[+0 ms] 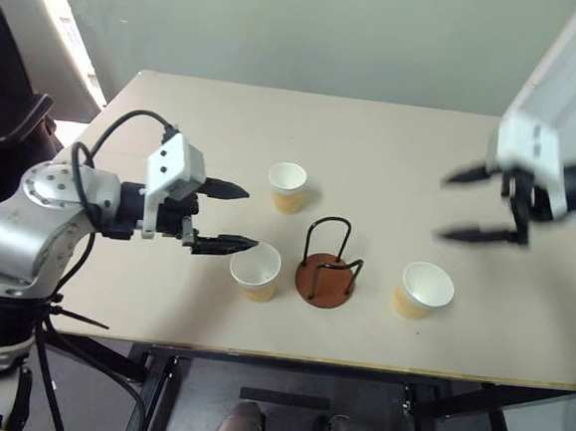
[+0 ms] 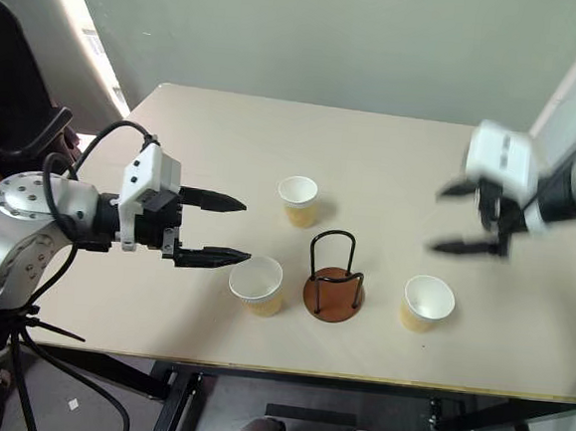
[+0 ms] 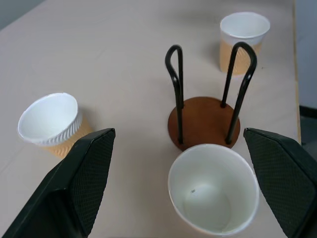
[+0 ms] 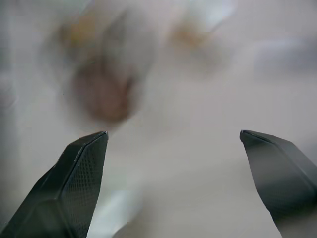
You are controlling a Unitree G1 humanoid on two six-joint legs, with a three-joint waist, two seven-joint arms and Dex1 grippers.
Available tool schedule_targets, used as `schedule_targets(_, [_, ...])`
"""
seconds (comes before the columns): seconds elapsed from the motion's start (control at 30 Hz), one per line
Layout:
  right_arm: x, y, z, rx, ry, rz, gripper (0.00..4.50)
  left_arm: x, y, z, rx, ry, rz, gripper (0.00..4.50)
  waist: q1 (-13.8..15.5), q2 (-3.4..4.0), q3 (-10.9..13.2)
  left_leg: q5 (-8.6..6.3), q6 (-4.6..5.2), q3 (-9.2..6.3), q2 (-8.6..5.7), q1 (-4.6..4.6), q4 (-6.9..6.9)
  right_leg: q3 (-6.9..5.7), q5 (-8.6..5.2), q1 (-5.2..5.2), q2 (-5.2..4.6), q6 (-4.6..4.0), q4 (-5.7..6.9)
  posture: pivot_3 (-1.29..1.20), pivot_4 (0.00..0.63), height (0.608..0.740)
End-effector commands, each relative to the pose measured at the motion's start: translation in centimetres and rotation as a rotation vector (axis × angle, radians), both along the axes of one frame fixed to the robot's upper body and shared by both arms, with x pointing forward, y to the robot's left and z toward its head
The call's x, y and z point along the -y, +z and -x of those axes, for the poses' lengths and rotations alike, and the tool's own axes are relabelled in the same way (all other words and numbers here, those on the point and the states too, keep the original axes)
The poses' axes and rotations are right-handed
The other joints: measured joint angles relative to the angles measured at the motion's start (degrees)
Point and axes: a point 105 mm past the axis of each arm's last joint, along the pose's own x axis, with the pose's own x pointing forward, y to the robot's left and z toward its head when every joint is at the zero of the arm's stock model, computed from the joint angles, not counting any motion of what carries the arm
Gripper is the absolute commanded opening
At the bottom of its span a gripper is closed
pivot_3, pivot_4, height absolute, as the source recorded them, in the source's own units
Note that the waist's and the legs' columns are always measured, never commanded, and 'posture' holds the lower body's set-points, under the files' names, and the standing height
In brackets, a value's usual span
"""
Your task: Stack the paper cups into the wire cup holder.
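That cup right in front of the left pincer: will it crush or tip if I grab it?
The cup looks thin-walled and empty, so probably light and easily squashed. It stands on its narrow end, so a nudge from the left pincer may tip it.

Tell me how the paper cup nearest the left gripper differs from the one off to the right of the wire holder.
The cup by the left gripper sits close beside the wire cup holder, on its left; the right-hand cup stands farther from it on the opposite side. The first lies just ahead of the left jaws; the second stands apart from the right gripper. Both are upright, empty, tan outside and white inside.
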Motion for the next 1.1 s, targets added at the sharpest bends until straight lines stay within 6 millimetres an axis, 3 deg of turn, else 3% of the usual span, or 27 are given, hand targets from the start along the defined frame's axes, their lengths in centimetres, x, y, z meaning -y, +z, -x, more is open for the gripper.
schedule_targets(0.03, [0.0, -1.5, 1.4, -0.006, -0.016, 0.073, 4.44, 1.1, 0.8, 0.9, 0.050, -0.086, -0.019, 4.48, -0.7, 0.01, 0.0, 0.00, 0.02, 0.11, 0.02, 0.13, 0.00, 0.07, -0.04, 0.12, 0.02, 0.10, -0.01, 0.00, 0.150, 0.740])
schedule_targets(0.3, [-0.4, -4.2, -0.5, 0.032, -0.058, 0.088, 4.44, 1.5, -0.2, 1.3, 0.044, -0.141, -0.056, 4.48, -1.0, 0.00, 0.0, -0.18, 1.03, 0.27, 0.21, 1.27, 0.14, 1.36, -0.35, 0.73, 0.77, 1.20, -0.05, 0.00, 0.150, 0.740])
schedule_targets(0.63, [-0.8, -7.3, -1.6, 0.013, -0.040, 0.159, 4.44, 1.0, -0.3, 1.8, 0.041, -0.105, -0.080, 4.48, -0.9, 0.00, 0.0, -0.59, 1.36, 0.30, 0.22, 1.09, 0.42, 1.48, -0.17, 0.64, 0.76, 0.78, -0.07, 0.00, 0.150, 0.740])
schedule_targets(0.73, [-1.0, -7.9, -2.2, 0.031, -0.036, 0.179, 3.81, 0.9, -0.1, 2.0, 0.041, -0.098, -0.080, 4.48, -0.9, 0.01, 0.0, -0.81, 1.44, 0.32, 0.24, 1.08, 0.50, 1.48, -0.19, 0.62, 0.76, 0.78, -0.05, 0.00, 0.150, 0.740])
schedule_targets(0.97, [-1.0, -8.2, -2.7, 0.048, -0.026, 0.205, 1.32, 0.2, 0.2, 2.0, 0.044, -0.065, -0.086, 4.48, -0.9, 0.01, 0.0, -1.15, 1.52, 0.34, 0.25, 1.00, 0.80, 1.47, -0.19, 0.61, 0.73, 0.78, -0.06, 0.00, 0.150, 0.740])
schedule_targets(1.1, [-0.7, -7.1, -2.7, 0.068, -0.018, 0.204, 0.04, -0.2, 0.0, 1.7, 0.041, -0.046, -0.095, 4.48, -0.9, 0.01, 0.0, -1.16, 1.53, 0.36, 0.25, 1.01, 0.81, 1.47, -0.20, 0.60, 0.72, 0.75, -0.05, 0.00, 0.150, 0.740])
